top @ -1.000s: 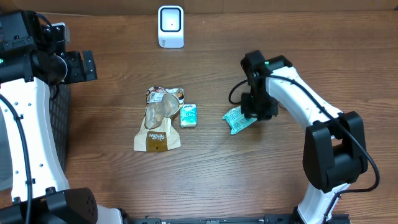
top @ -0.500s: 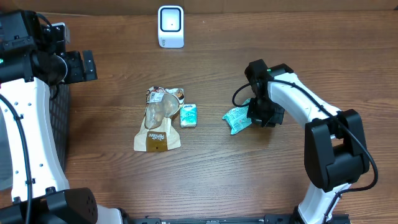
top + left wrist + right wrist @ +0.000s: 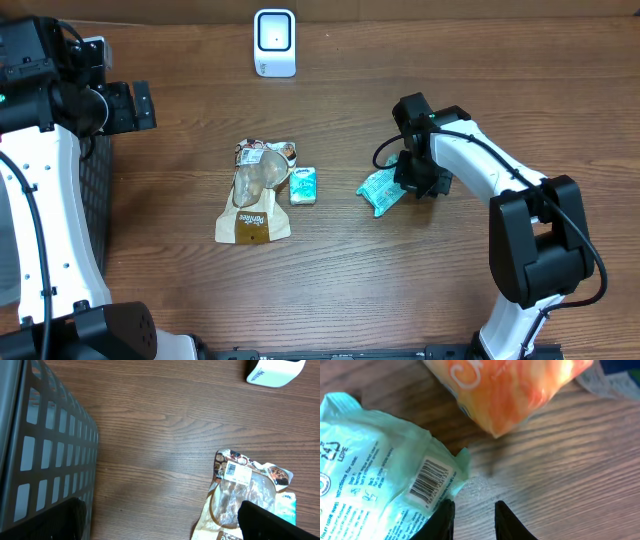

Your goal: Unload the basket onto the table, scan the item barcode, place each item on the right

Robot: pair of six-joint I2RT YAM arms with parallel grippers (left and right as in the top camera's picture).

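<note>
Right pincer [image 3: 472, 520] nearly closed, narrow gap, nothing between tips. Green packet [image 3: 380, 485] just beside the tips, barcode [image 3: 432, 480] face-up, corner overlapping one tip. Risk of catching only that thin corner, or bare air, on closing here; then slip, or barcode folded under.

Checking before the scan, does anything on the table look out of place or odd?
The crumpled teal packet lies askew with its barcode up, and the right fingers stand narrowly apart beside its corner, with only bare table between them. Nothing looks spilled.
</note>
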